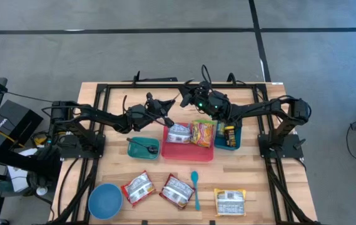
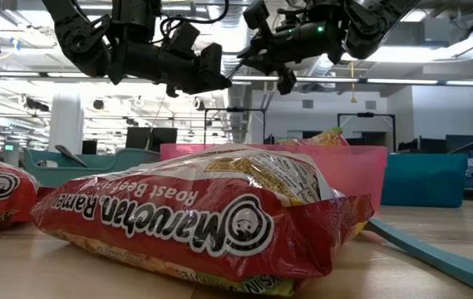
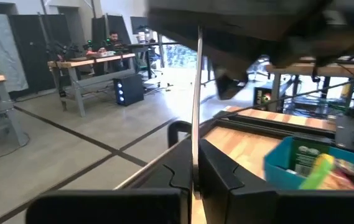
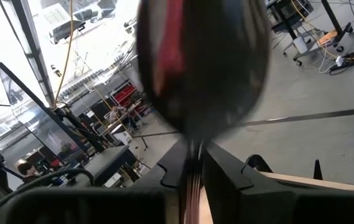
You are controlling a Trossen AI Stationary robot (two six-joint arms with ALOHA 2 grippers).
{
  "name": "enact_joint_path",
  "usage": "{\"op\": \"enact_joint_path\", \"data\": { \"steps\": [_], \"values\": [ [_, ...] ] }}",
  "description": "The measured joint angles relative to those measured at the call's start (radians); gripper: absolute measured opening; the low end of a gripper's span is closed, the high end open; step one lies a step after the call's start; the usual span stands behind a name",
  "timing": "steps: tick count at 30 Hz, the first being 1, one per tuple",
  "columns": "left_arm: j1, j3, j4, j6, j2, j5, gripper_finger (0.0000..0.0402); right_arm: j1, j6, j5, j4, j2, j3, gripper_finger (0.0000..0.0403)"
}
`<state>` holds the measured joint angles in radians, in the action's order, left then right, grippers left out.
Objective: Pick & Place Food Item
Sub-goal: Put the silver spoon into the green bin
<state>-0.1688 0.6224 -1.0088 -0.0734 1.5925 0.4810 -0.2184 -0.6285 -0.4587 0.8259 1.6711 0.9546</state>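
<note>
2 ramen packets (image 1: pixel 191 133) are seen lying in the red bin (image 1: pixel 187 152); above its far edge, the left gripper (image 1: pixel 167 120) and right gripper (image 1: pixel 184 98) are held closed on a spoon between them.

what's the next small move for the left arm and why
Probably keep the left gripper still, jaws shut on the spoon's handle, so the right gripper can let go. The red bin already holds two packets, while three packs still lie on the table.
</note>
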Motion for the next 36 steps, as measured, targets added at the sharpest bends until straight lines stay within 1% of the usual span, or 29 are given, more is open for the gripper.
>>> {"op": "enact_joint_path", "data": {
  "steps": [9, 16, 19, 22, 29, 33, 36],
  "values": [
    [-0.001, 0.0, -0.005, 0.001, 0.0, 0.019, 0.0004, 0.0, 0.01, 0.02, -0.017, 0.0, 0.0, 0.0044],
    [-0.003, 0.0, -0.011, 0.003, 0.0, 0.039, 0.0004, 0.0, 0.053, 0.04, -0.022, 0.0, 0.0, 0.0045],
    [-0.011, 0.0, -0.01, 0.003, 0.0, 0.042, 0.0003, -0.001, 0.054, 0.044, -0.022, 0.0, 0.0, 0.0051],
    [-0.015, 0.0, -0.01, 0.007, 0.0, 0.042, 0.0003, -0.004, 0.055, 0.06, -0.022, 0.0, 0.0, 0.0068],
    [-0.016, 0.0, -0.01, 0.01, 0.0, 0.044, 0.0003, -0.012, 0.063, 0.077, -0.038, 0.0, 0.0, 0.0123],
    [-0.016, 0.0, -0.009, 0.005, 0.0, 0.064, 0.0003, -0.019, 0.119, 0.143, -0.097, -0.022, 0.0, 0.0148],
    [-0.016, 0.0, -0.008, 0.005, 0.0, 0.065, 0.0003, -0.02, 0.123, 0.156, -0.158, -0.044, 0.0, 0.016]
  ]
}}
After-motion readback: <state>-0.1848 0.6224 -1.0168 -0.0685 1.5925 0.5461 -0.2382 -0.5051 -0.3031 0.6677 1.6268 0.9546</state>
